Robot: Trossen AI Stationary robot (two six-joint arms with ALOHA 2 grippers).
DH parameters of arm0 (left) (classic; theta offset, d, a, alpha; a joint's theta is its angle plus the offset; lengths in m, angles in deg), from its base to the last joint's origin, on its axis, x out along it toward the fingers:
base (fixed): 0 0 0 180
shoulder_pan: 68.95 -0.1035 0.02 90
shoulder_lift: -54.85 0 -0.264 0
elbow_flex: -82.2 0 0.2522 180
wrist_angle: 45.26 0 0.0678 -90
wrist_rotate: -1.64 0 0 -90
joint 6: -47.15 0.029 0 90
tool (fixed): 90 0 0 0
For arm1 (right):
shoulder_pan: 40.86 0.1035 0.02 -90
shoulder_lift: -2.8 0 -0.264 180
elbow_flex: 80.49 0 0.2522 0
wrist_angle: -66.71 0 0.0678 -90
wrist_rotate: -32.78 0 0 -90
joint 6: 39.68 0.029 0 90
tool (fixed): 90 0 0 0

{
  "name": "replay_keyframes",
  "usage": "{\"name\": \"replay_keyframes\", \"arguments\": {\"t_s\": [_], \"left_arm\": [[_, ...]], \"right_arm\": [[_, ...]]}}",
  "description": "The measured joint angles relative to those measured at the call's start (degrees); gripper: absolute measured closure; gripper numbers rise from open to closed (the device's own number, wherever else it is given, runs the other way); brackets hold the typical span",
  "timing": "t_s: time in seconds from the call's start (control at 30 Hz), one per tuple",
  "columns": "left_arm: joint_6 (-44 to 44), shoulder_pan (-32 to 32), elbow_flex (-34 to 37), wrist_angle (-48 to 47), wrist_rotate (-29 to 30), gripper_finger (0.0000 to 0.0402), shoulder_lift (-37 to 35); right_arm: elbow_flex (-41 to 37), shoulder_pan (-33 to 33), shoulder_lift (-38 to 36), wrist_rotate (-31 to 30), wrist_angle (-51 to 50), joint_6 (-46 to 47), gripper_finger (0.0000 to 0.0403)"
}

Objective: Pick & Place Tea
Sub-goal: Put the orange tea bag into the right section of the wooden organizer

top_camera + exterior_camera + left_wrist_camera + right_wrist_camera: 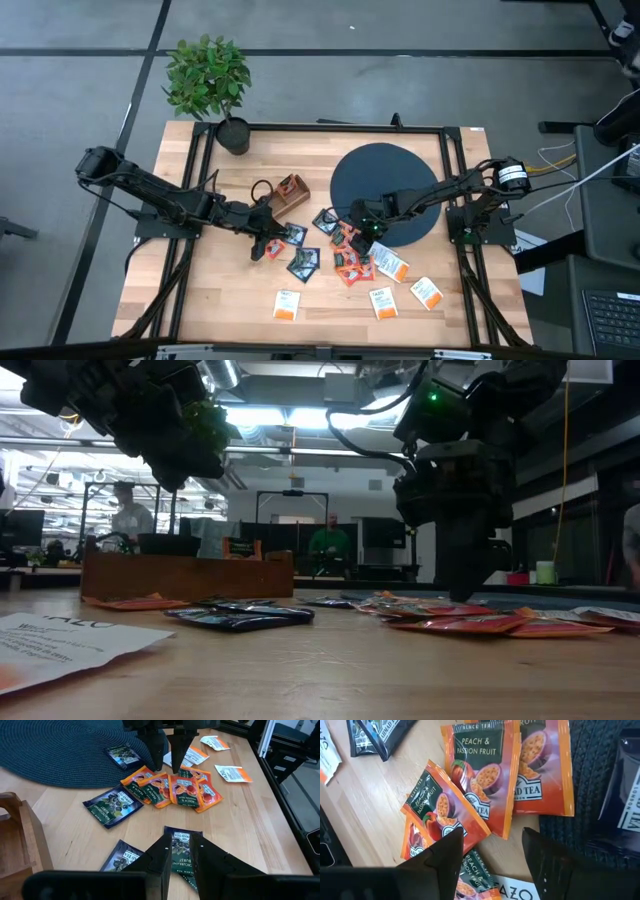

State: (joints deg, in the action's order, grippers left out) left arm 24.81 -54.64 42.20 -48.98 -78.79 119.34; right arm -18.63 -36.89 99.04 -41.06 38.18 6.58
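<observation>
Near the surface's (200, 300) middle, the left hand (272, 240) holds nothing between its fingers. Just beside the mat's (400, 170) near edge, the right hand (362, 234) hangs half open, gripping nothing, over orange sachets (485, 775).

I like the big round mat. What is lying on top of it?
One dark tea sachet lies on the round mat, and the orange sachets overlap its edge. The right gripper hangs open there; anything under its arm is hidden.
</observation>
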Motion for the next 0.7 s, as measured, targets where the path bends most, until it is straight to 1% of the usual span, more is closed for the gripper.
{"name": "replay_keyframes", "arguments": {"t_s": [0.23, 0.33, 0.47, 0.7], "left_arm": [[0.16, 0.0, 0.0, 0.0, 0.0, 0.0334, 0.0], [0.46, 0.0, -0.02, 0.02, 0.02, 0.0334, 0.0], [0.46, -0.04, -0.02, 0.16, 0.02, 0.0336, 0.02], [0.47, -0.04, -0.02, 0.17, 0.0, 0.0334, 0.02]], "right_arm": [[0.0, 1.24, 0.24, -0.45, 0.21, 0.19, 0.0199], [-0.04, 1.22, 1.52, -0.91, 0.48, 0.2, 0.0199], [0.09, 1.13, 3.39, 0.23, 2.03, 0.01, 0.0199], [0.02, 0.72, 3.08, -0.24, 3.76, -1.37, 0.02]]}}
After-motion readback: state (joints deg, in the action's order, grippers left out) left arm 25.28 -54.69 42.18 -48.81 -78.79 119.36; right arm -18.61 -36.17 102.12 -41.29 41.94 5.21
